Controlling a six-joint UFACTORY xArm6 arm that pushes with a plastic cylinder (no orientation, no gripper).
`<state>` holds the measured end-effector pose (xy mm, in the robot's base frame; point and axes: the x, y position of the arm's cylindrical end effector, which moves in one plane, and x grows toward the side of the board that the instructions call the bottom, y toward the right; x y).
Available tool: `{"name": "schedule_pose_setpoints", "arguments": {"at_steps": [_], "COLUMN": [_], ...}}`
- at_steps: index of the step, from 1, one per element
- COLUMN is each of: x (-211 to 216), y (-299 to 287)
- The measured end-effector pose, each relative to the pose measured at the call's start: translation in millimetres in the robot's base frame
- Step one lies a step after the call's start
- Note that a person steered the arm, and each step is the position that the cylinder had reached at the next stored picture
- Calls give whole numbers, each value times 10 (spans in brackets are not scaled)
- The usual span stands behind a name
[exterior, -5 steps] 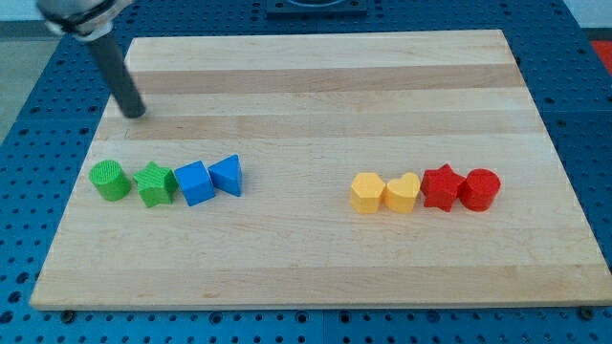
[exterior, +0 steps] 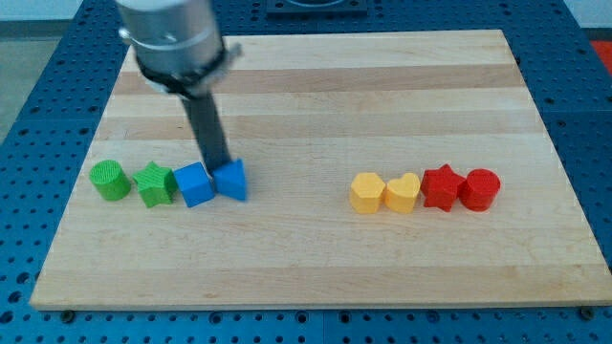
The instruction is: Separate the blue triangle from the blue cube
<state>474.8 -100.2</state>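
The blue cube point(exterior: 195, 183) and the blue triangle point(exterior: 232, 180) sit side by side at the view's lower left of the wooden board point(exterior: 316, 96), touching or nearly so. My tip point(exterior: 219, 163) is at the top edge of the two, right over the seam between them, against the triangle's upper left corner. The dark rod rises from there toward the view's top left.
A green cylinder point(exterior: 110, 180) and a green star point(exterior: 154, 183) stand left of the blue cube in the same row. At the view's right are a yellow hexagon point(exterior: 366, 192), a yellow heart point(exterior: 402, 192), a red star point(exterior: 441, 186) and a red cylinder point(exterior: 479, 188).
My tip has moved from the board's upper left down and right to the seam between the blue cube and the blue triangle. The triangle has shifted slightly.
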Motion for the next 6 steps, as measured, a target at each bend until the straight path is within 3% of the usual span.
{"name": "schedule_pose_setpoints", "arguments": {"at_steps": [1, 2, 4, 6], "x": [9, 503, 783, 783], "y": [177, 191, 604, 1177]}}
